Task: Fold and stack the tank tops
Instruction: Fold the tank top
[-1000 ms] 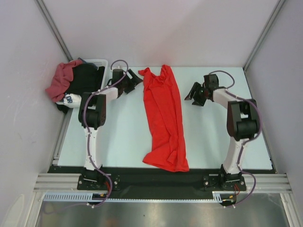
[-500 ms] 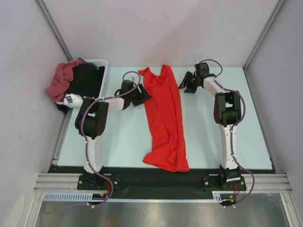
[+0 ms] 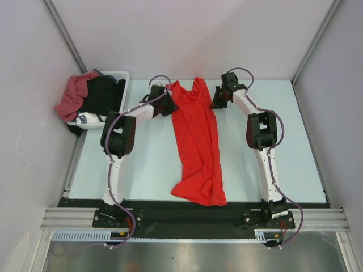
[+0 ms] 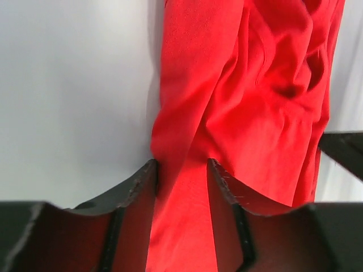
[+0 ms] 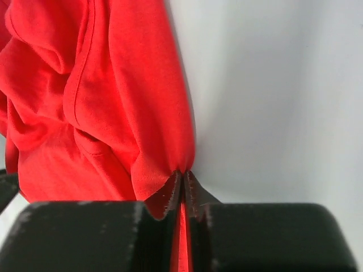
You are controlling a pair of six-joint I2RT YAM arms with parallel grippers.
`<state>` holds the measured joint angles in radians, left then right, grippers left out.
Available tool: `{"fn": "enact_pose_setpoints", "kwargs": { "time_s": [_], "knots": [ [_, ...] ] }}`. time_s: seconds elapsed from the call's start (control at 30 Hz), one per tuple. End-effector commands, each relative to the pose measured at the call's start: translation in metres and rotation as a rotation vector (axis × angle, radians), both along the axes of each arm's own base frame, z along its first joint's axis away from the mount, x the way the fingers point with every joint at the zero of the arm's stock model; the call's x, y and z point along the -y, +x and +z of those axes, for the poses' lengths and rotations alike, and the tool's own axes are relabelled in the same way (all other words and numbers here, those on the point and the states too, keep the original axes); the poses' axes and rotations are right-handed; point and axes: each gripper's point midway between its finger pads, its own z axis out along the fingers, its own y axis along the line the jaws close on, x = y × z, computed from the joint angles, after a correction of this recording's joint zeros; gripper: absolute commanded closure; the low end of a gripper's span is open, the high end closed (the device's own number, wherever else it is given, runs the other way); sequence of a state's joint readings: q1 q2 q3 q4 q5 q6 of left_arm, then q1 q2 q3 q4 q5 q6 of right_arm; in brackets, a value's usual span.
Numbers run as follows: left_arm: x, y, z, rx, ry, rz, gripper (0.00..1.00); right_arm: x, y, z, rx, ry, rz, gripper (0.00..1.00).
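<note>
The bright red tank top [image 3: 195,136] lies lengthwise on the middle of the table, straps at the far end, hem bunched at the near end. My left gripper [image 3: 169,104] is at its left edge near the shoulder. In the left wrist view its jaws [image 4: 181,167] stand apart with a strip of the red cloth [image 4: 249,102] between them. My right gripper [image 3: 216,102] is at the top's right edge and, in the right wrist view [image 5: 182,173], is shut on a pinch of the red cloth [image 5: 113,85]. The faded pink-red tank top [image 3: 71,96] hangs over the pile at the far left.
A white basket [image 3: 117,75] at the table's far left corner holds black garments [image 3: 103,93] and a white cloth with dark lettering [image 3: 85,119]. Grey walls enclose the table on three sides. Both arm bases are bolted at the near edge.
Both arms swung inward from either side to the red tank top's upper edges. The right jaws closed onto the cloth; the left jaws narrowed around its left edge.
</note>
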<state>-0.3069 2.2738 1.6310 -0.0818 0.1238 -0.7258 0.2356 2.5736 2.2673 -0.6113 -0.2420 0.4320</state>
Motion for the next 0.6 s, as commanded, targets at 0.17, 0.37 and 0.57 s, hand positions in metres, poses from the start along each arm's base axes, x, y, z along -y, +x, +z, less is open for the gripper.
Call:
{"fn": "enact_pose_setpoints", "kwargs": {
  "time_s": [0.17, 0.37, 0.57],
  "knots": [
    [-0.008, 0.043, -0.029, -0.082, 0.112, 0.011, 0.71, 0.026, -0.003, -0.029, -0.088, -0.002, -0.058, 1.00],
    [-0.017, 0.075, -0.025, -0.056, 0.058, 0.047, 1.00, 0.038, 0.007, -0.025, -0.077, 0.070, -0.102, 1.00],
    [-0.029, 0.106, -0.009, 0.036, -0.010, 0.072, 1.00, 0.037, 0.019, -0.029, -0.082, 0.212, -0.126, 1.00]
  ]
}}
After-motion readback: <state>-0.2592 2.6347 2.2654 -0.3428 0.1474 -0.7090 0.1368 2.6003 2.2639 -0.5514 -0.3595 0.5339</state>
